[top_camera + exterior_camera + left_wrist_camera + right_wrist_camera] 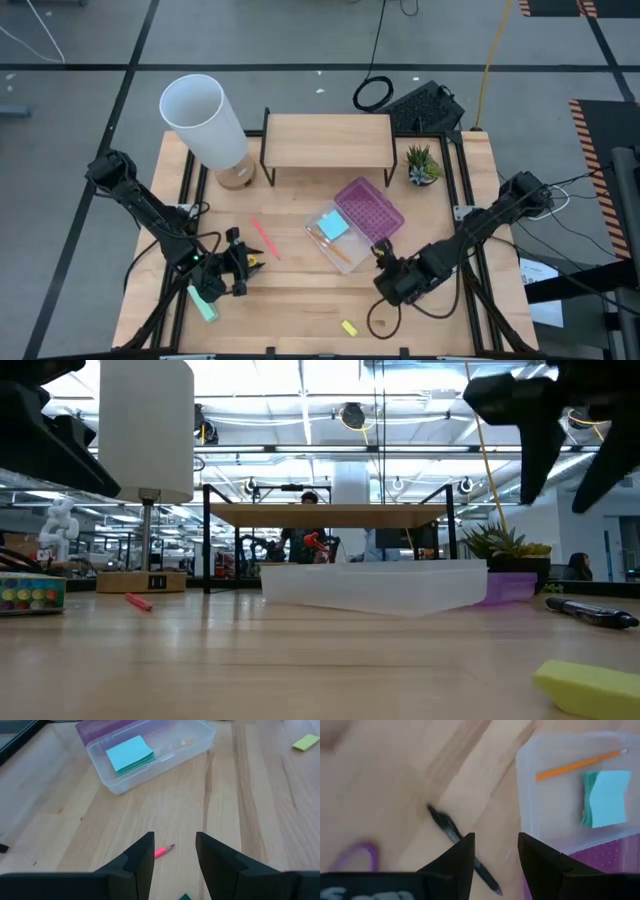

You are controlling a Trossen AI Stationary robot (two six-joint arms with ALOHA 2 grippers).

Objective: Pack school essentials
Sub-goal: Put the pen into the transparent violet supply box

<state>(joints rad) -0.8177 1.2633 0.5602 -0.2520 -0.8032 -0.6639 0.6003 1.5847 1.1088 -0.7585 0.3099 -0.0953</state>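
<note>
A clear plastic pencil case [335, 238] sits at the centre of the high view, its purple lid [369, 209] lying open against its upper right edge. Inside are two things: one blue sticky-note pad [332, 227] and one orange pencil [333, 249].

Outside the case, the high view shows one pink pencil [264, 238] left of centre, one green crayon box [203, 302] at lower left, and one small yellow block [349, 327] near the bottom edge.

The left gripper [241, 263] hovers at lower left, just beside the pink pencil's lower end, its fingers spread apart and holding nothing. The right gripper [384, 262] hangs right of centre, close to the case's lower right corner, fingers also parted and empty.

The right wrist view shows one black pen [451, 833] on the wood below the fingers, and a purple loop [356, 855] at the frame's lower left, too blurred to name; the arm hides both from above. The low view shows the crayon colours on the box at its left edge, and the pen at its right.

Across the top of the high view stand one white lamp [205, 120], one wooden shelf [327, 142] and one small potted plant [421, 165].
</note>
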